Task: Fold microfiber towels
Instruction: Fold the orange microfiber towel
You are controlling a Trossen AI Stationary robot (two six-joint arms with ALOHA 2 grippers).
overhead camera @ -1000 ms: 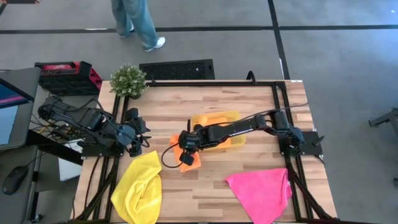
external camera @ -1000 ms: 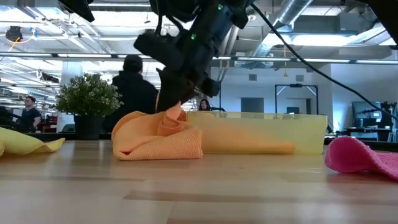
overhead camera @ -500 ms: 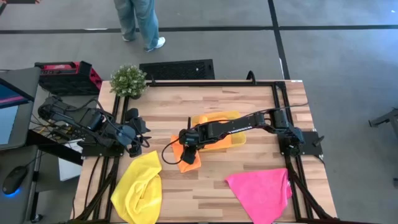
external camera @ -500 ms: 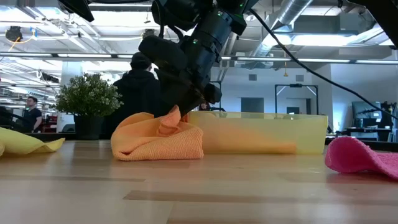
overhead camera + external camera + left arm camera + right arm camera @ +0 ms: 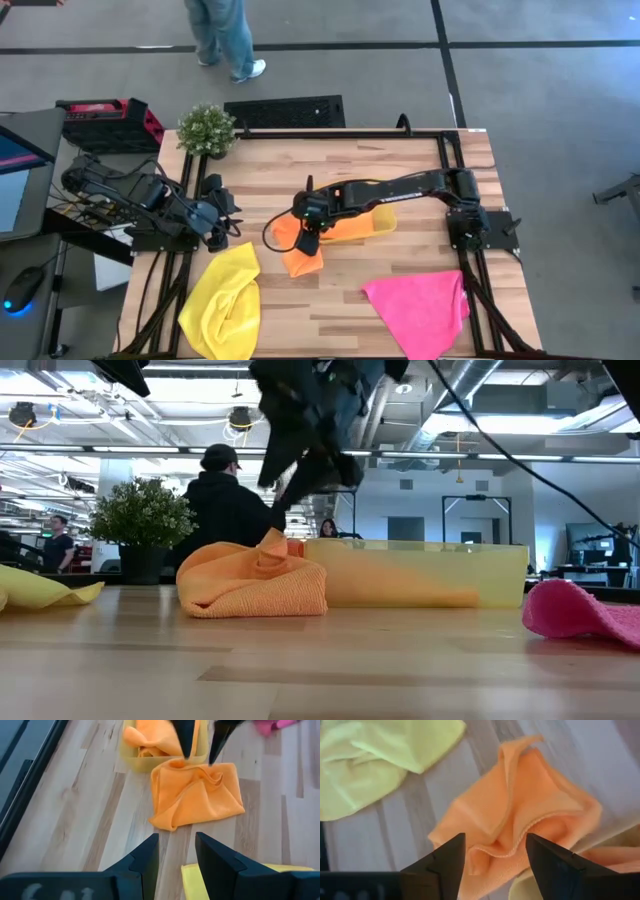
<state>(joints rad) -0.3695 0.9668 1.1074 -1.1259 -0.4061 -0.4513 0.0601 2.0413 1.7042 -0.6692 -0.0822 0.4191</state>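
1. High view: we see the right gripper near the desk centre, above a crumpled orange towel, its fingers spread wide and holding nothing.
2. We see this towel touching the yellow tray, which holds a second orange towel.
3. We see a yellow towel at the desk's front left corner and a pink towel at its front right.
4. We see the left gripper waiting at the left edge, fingers apart.

No words or numbers could be read on anything. The red box beside the table showed no clear label (too small to tell).
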